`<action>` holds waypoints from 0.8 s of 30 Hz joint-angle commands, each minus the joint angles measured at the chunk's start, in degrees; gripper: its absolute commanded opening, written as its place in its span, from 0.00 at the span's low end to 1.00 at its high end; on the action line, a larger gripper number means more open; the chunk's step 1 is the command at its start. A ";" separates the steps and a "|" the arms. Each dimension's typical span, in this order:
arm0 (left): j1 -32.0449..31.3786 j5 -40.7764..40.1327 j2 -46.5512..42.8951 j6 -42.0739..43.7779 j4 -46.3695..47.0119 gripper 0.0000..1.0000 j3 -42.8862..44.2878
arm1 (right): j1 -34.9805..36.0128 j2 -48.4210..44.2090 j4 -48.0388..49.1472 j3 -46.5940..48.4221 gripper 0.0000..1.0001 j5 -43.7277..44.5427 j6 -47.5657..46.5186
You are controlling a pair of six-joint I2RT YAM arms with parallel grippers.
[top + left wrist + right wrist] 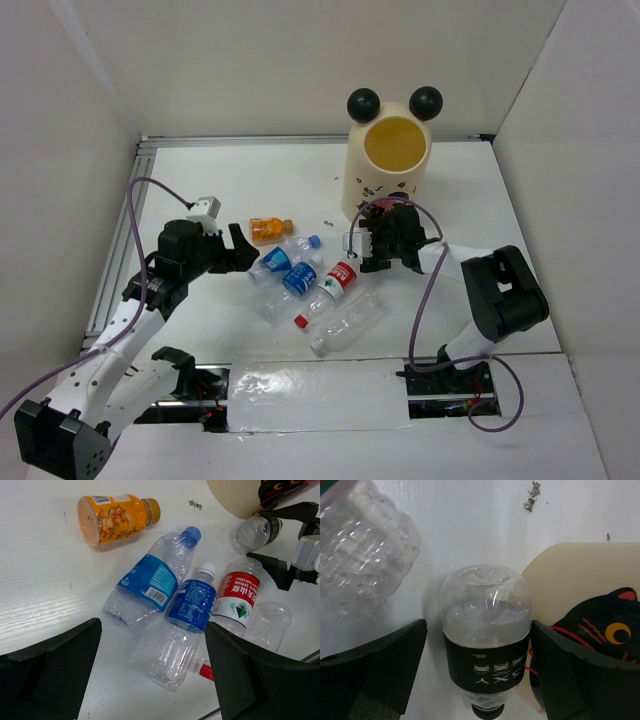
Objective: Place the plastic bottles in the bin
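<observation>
The bin stands at the back, cream with black ball ears; its wall shows in the right wrist view. Several plastic bottles lie in front of it: an orange one, two blue-labelled ones, a red-labelled one and a clear one. A black-labelled bottle lies against the bin's foot between the fingers of my open right gripper, with a gap on the left side only. My left gripper is open and empty above the clear end of a blue-labelled bottle.
White walls close the table on the left, back and right. A metal rail runs along the left edge. A shiny plastic sheet covers the near edge between the arm bases. A small dark speck lies near the bin.
</observation>
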 commanded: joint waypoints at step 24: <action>-0.74 2.04 11.92 0.75 4.51 0.97 4.56 | 0.09 -21.24 -33.89 31.32 0.35 -40.62 16.11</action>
